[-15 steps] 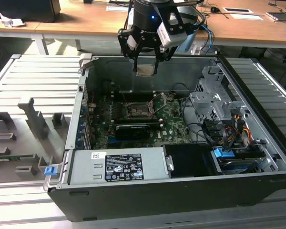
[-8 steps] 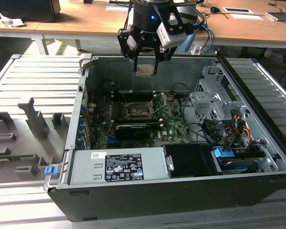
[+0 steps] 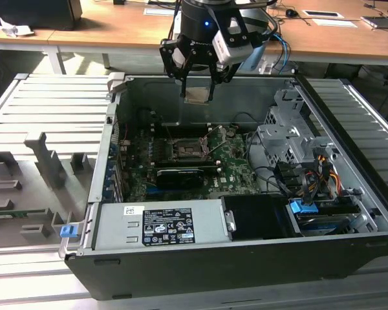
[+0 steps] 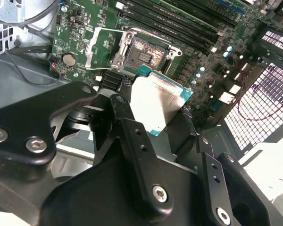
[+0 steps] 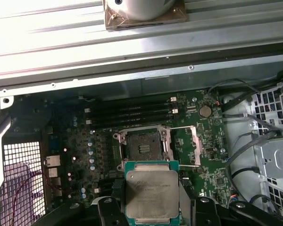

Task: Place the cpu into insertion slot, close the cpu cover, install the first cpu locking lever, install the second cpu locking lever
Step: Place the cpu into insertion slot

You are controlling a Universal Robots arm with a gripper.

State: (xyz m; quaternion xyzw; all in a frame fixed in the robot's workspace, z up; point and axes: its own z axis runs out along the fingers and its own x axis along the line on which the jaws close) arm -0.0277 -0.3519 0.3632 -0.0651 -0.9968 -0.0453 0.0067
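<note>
One open case sits on a ribbed grey table, with wooden desks running across the far side of the room. At the exterior view's left, grey fixtures stand on the table, and there's a blue clip at the case's near corner. Moving in, the power supply along the near wall carries a label, its print too small to read.

Centre now: the gripper hangs over the far wall, the arm cut off above. Its fingers pinch the cpu by its edges, well above the board. In the first wrist view, faint print on the cpu is not legible. The socket lies bare and the cover is swung open beside it. The levers can be made out.

On the right are a drive cage and a blue connector among cables.
</note>
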